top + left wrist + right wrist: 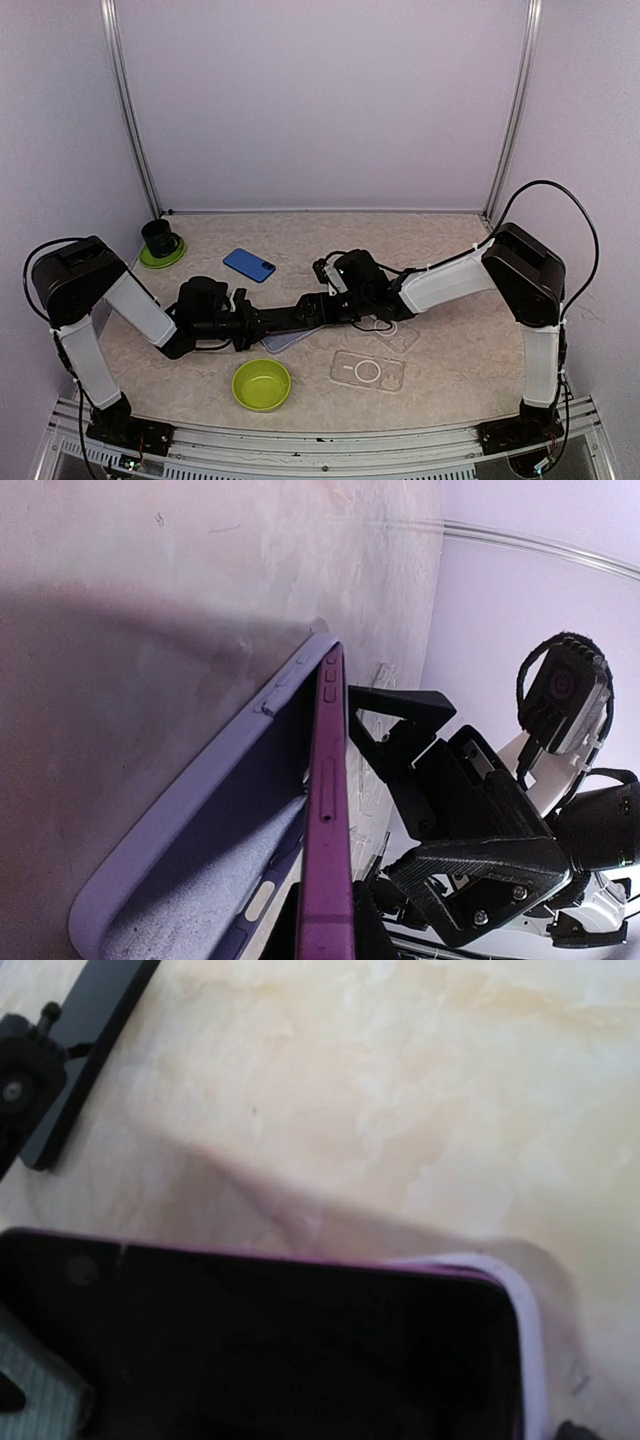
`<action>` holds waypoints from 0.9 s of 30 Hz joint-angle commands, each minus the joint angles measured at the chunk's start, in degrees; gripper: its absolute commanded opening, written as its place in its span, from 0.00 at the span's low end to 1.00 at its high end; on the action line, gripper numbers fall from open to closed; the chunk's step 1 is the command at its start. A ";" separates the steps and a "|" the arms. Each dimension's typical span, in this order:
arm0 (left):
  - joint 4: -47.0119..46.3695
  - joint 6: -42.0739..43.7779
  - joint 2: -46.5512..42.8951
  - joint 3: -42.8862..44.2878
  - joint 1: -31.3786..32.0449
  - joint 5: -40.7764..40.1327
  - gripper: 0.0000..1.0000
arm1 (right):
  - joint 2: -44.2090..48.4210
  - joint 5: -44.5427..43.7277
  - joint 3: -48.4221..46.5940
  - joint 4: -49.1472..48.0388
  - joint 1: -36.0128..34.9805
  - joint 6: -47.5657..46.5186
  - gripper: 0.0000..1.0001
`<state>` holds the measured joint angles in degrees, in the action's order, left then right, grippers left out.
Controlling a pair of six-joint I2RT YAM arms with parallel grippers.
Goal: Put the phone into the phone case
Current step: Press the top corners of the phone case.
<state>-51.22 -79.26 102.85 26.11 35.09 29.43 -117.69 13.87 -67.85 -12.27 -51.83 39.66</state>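
Beige surface: a marbled tabletop (470,350) spreads in front of you, carrying a blue phone (249,265), a green bowl (262,385), a black cup (158,235) on a green saucer (160,257), and clear cases (368,370) lying flat on the right.
Room: pale lilac walls (320,100) close you in on three sides, with metal posts (130,110) in the back corners.
Left arm: folded low and reaching right; your left gripper (262,325) is clamped on the purple phone (325,810).
Right arm: elbow high, forearm reaching left; your right gripper (320,306) stands spread wide beside the phone's far end, gripping nothing.
Phone: edge-on over the table's middle, its far end tucked into the lilac phone case (200,850).
Case: angled away from the phone at the near end, so the two stand apart there.
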 commanded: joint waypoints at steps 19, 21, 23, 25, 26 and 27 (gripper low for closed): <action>-3.72 -5.35 10.47 -1.08 3.89 -2.77 0.00 | -1.35 20.27 -0.52 -2.71 -5.21 2.96 0.97; -4.86 -5.25 10.83 -1.08 3.93 -2.38 0.00 | -1.53 21.90 -0.35 -3.91 -5.21 3.49 0.97; -5.81 -4.77 11.33 -0.62 3.77 -1.87 0.00 | -1.41 22.54 -0.59 -3.79 -5.13 3.24 0.97; -6.58 -4.22 11.64 -0.37 3.59 -1.21 0.00 | -0.81 21.69 -0.78 -2.66 -4.83 2.42 0.98; -7.05 -4.01 11.46 -0.37 3.52 -0.95 0.00 | -0.38 21.31 -0.79 -2.27 -4.44 2.06 0.98; -7.16 -3.45 11.27 -0.30 3.45 -0.69 0.00 | 0.10 21.07 -0.81 -1.75 -4.01 1.79 0.98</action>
<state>-66.61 -83.31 110.52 23.81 36.60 27.59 -117.67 15.40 -67.66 -12.67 -51.55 39.83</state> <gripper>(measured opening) 0.071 0.978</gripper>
